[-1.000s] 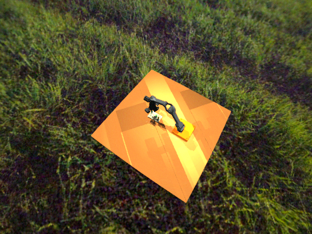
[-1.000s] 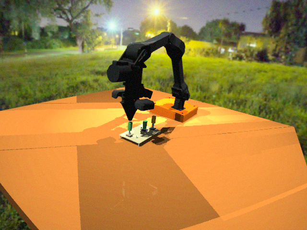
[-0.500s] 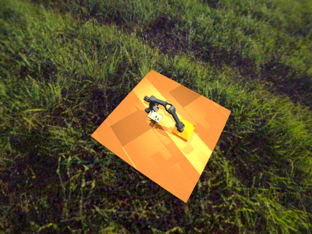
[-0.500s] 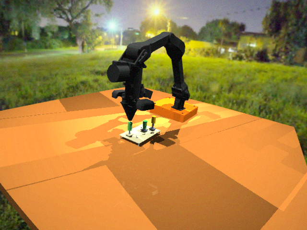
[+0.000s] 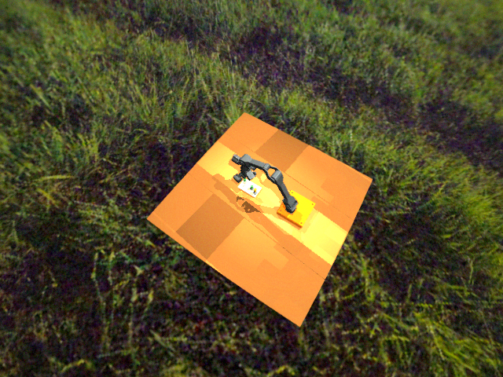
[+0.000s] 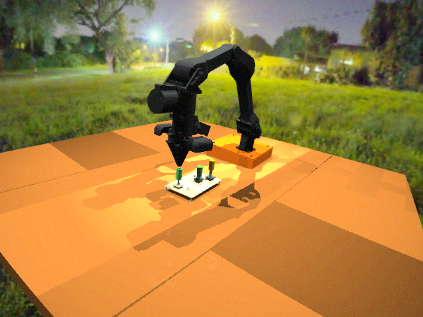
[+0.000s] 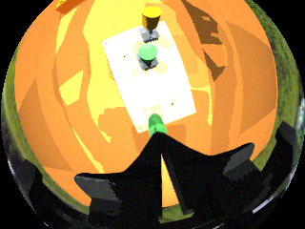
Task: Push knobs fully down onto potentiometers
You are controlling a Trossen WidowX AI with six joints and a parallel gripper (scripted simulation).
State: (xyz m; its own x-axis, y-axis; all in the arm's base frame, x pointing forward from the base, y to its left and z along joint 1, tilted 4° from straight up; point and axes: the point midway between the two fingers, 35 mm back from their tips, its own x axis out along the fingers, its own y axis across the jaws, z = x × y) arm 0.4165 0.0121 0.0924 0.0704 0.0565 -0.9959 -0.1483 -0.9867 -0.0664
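The white circuit board [image 5: 244,188] [image 6: 191,192] [image 7: 129,86] stands on short legs. The outer green knob [image 6: 179,173] [image 7: 156,123] stands at the end far from the arm's base, with bare shaft showing under it. The yellow knob [image 6: 211,165] [image 7: 152,18] at the other end also shows shaft under it. The middle green knob [image 6: 199,170] [image 7: 148,52] sits low, with no clear gap to its potentiometer. My gripper [image 6: 180,165] [image 7: 158,136] is shut and empty, pointing down, its tips right at the top of the outer green knob. Whether they touch is unclear.
The arm's orange base block [image 5: 306,206] [image 6: 229,153] stands beyond the yellow knob's end of the board. The middle green and yellow knobs stand close together. The arm arches high above the table, and its shadows fall around the board.
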